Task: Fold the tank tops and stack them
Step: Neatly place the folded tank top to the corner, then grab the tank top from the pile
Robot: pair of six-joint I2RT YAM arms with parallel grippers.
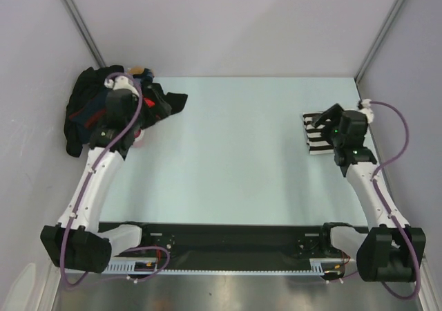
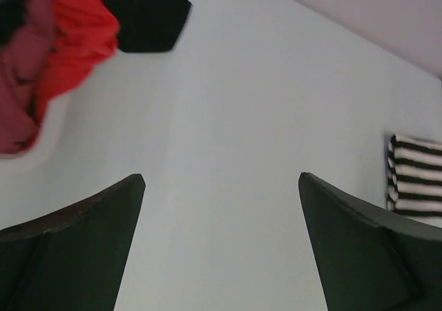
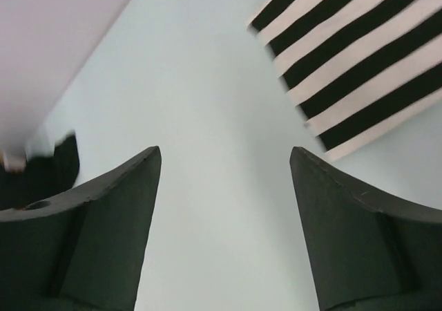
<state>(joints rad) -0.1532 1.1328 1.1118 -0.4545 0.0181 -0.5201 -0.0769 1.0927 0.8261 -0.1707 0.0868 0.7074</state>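
Observation:
The striped tank top [image 1: 315, 135] lies folded flat at the right of the table, and it also shows at the upper right of the right wrist view, striped tank top [image 3: 352, 55]. My right gripper [image 1: 322, 121] hovers over its near-left edge, open, with only bare table between the jaws [image 3: 224, 152]. The dark navy tank top [image 1: 90, 107] is bunched in a heap at the back left. My left gripper [image 1: 157, 108] sits at the heap's right side, open and empty [image 2: 221, 180]. A dark flap of cloth [image 2: 146, 15] lies ahead of it.
Red cloth [image 2: 72, 45] and pink cloth [image 2: 17, 107] are bunched in the same heap, over a pale basket rim [image 1: 140, 139]. Grey walls close off the left, back and right sides of the pale table [image 1: 235, 159].

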